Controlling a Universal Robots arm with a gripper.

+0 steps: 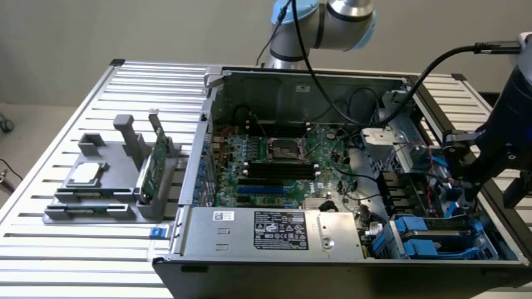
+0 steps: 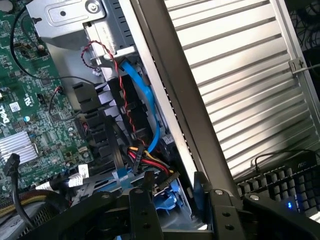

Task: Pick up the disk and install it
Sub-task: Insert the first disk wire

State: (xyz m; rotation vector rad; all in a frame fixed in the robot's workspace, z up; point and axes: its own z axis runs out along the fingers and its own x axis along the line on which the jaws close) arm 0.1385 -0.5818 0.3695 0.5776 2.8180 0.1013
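Observation:
My gripper (image 1: 467,192) hangs at the exterior view's right, over the drive bay (image 1: 432,242) in the front corner of the open computer case. In the wrist view the two black fingers (image 2: 145,200) stand wide apart, and the blue plastic edge of the disk (image 2: 172,200) sits between them, but the gripper (image 2: 173,179) is open and not holding it. The disk's metal body is hidden beneath the fingers. Just ahead of the fingertips lies a bundle of red, yellow and black wires (image 2: 146,161).
The bay holds other blue carriers (image 1: 415,227). A blue cable (image 2: 145,95) and the case wall (image 2: 175,115) run close beside the gripper. Motherboard (image 1: 275,159) and power supply (image 1: 275,230) fill the case. A grey holder (image 1: 124,205) with chip (image 1: 87,174) and green card (image 1: 151,165) stands on the slatted table.

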